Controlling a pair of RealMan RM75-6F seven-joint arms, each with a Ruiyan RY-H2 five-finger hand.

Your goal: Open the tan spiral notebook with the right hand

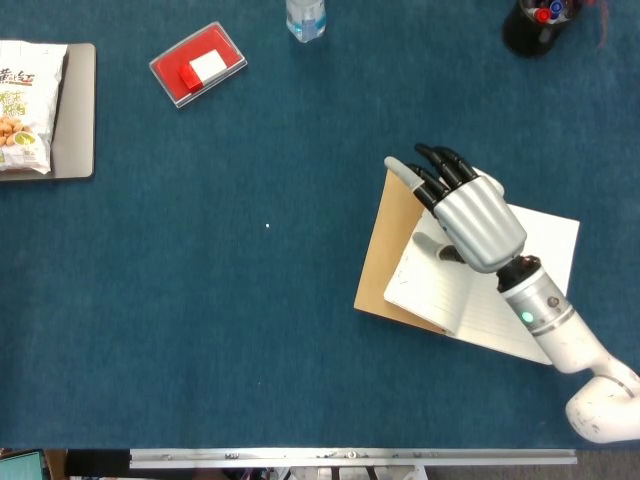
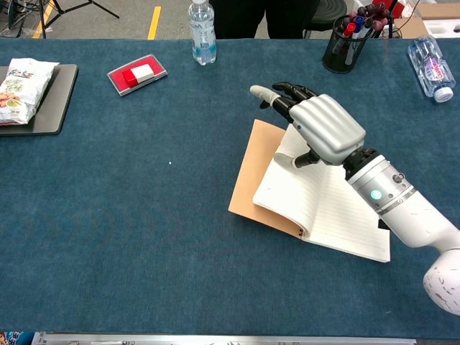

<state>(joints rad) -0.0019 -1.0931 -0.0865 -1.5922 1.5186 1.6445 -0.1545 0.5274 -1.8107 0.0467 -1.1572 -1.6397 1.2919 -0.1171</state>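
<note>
The tan spiral notebook (image 1: 384, 252) (image 2: 251, 172) lies right of the table's middle. It is open: the tan cover is spread to the left and white lined pages (image 1: 543, 245) (image 2: 338, 215) face up. A bunch of pages curls up over the cover near the spine. My right hand (image 1: 470, 215) (image 2: 320, 126) hovers over the notebook's far edge, palm down, with the fingers stretched out to the far left. Its thumb touches the top page and grips nothing. My left hand is outside both views.
A red box (image 1: 197, 65) (image 2: 137, 74) and a water bottle (image 1: 305, 18) (image 2: 202, 32) stand at the back. A black pen holder (image 1: 535, 22) (image 2: 348, 39) and a lying bottle (image 2: 431, 61) are at the back right. A snack bag (image 1: 22, 105) sits on a dark tray (image 1: 80, 110) at far left.
</note>
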